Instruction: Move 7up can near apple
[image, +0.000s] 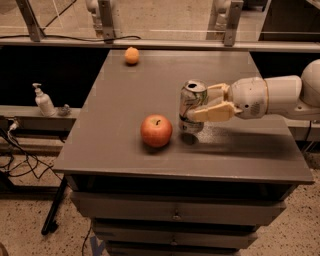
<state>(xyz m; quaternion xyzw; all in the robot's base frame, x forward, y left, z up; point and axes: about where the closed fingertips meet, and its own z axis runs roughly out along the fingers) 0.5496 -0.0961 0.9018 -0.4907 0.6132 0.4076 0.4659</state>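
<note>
The gripper (201, 104) reaches in from the right, its fingers (216, 112) clamped round the can (189, 105), upright just beside the apple (156, 130) on the table (140, 90); a careless release could tip it or set the apple rolling

Table (125, 95) under apple (156, 130), orange (132, 55); tool (199, 104) above it.

A robot lab: hand (201, 104) over drawer cabinet (175, 216), loose floor cables (12, 150).
</note>
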